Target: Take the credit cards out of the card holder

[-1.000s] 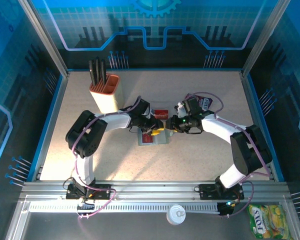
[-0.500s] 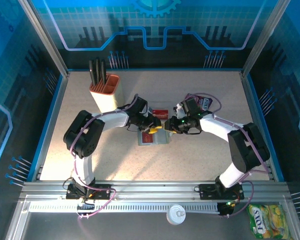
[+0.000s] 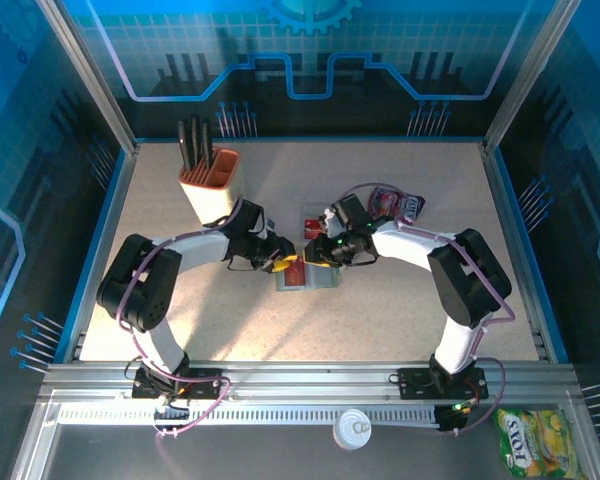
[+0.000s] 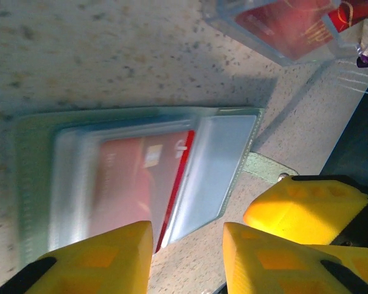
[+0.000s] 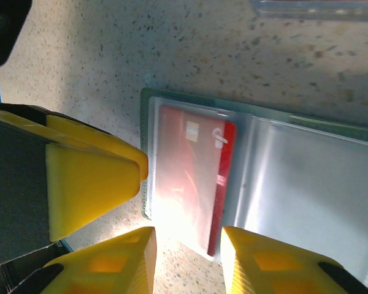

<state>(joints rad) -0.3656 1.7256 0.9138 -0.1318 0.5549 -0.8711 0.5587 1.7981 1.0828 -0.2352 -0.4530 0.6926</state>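
Observation:
The card holder (image 3: 306, 279) lies open and flat on the table, grey-green with clear sleeves (image 4: 221, 165) (image 5: 306, 184). One red credit card (image 4: 141, 184) (image 5: 193, 174) sits in a sleeve, its edge sticking out a little. Another red card (image 3: 318, 226) (image 4: 282, 27) lies in a clear plastic box just behind the holder. My left gripper (image 3: 283, 264) (image 4: 187, 260) hovers open over the holder's left end with bare table between its fingertips. My right gripper (image 3: 318, 258) (image 5: 187, 266) is open too, low over the carded sleeve's edge, close beside the left one.
An orange-and-cream cup (image 3: 211, 190) with black pens stands at the back left. A pink snack pouch (image 3: 395, 203) lies behind the right arm. Blue-edged walls ring the table (image 3: 380, 320), which has free room in front.
Both arms have swung to the left and the two grippers have shifted left along the holder's far edge. The holder has stayed put.

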